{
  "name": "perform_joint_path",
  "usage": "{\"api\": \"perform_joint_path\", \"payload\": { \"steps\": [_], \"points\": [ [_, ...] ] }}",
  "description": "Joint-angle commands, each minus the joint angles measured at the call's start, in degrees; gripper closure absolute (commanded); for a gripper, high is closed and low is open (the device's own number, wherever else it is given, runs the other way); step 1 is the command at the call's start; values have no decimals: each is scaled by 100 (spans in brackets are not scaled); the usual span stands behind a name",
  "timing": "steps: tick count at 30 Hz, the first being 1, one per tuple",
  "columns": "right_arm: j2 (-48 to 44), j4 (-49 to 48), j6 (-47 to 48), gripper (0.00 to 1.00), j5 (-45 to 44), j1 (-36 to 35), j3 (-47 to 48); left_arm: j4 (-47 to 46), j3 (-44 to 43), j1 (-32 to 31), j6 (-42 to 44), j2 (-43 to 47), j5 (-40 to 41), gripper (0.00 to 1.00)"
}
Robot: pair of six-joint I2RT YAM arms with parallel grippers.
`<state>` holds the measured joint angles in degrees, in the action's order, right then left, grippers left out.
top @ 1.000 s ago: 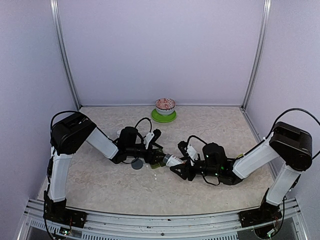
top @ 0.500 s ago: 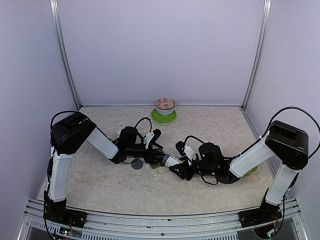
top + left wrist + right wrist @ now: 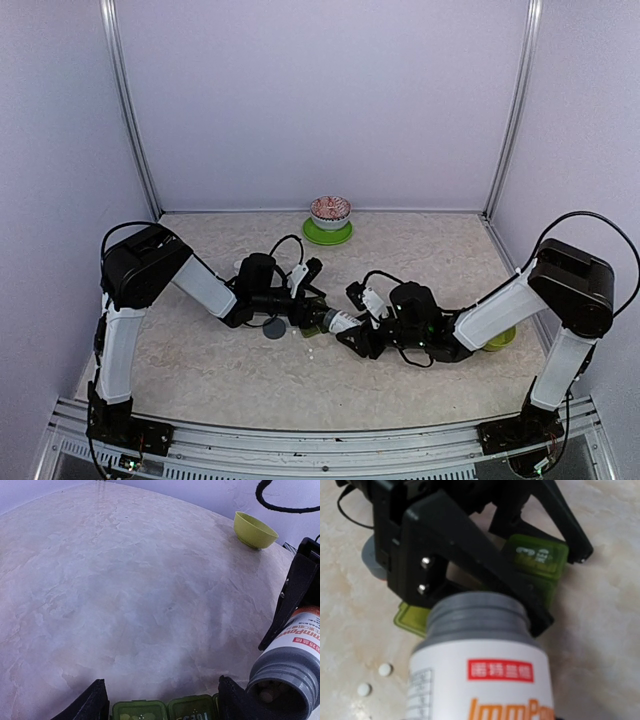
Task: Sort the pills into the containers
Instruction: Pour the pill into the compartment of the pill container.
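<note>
The dark green containers (image 3: 140, 711) sit low between my left gripper's (image 3: 165, 702) two black fingers, which press on the strip's ends. In the right wrist view, parts of the green strip show around that gripper's fingers. My right gripper (image 3: 358, 334) is shut on a white bottle (image 3: 475, 675) with a grey threaded neck. The bottle lies tilted, its open mouth (image 3: 280, 690) close to the strip's right end. Two white pills (image 3: 385, 669) lie loose on the table left of the bottle, pale specks (image 3: 307, 334) in the top view.
A grey bottle cap (image 3: 272, 328) lies on the table just left of the grippers. A lime-green bowl (image 3: 254, 530) stands behind the right arm, near the table's right edge. A patterned bowl (image 3: 330, 210) rests on a green plate (image 3: 328, 236) at the back wall.
My right arm has slid left with the bottle, bringing its mouth closer to the containers. The left arm and the strip have stayed still.
</note>
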<state>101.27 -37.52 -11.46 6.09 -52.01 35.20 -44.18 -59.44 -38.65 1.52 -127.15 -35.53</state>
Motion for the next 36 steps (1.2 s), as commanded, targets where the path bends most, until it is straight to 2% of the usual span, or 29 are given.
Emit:
{"api": "perform_joint_path", "payload": {
  "steps": [1, 27, 36],
  "points": [
    [51, 259, 17, 76, -76, -55, 203, -143, 48, 24, -11, -144, -50, 27],
    [-176, 1831, 65, 75, -182, -55, 935, -125, 29, 24, -2, -157, -59, 28],
    [-235, 2059, 99, 75, -213, -56, 1034, -125, 14, 43, -54, -168, -68, 32]
  ]
}}
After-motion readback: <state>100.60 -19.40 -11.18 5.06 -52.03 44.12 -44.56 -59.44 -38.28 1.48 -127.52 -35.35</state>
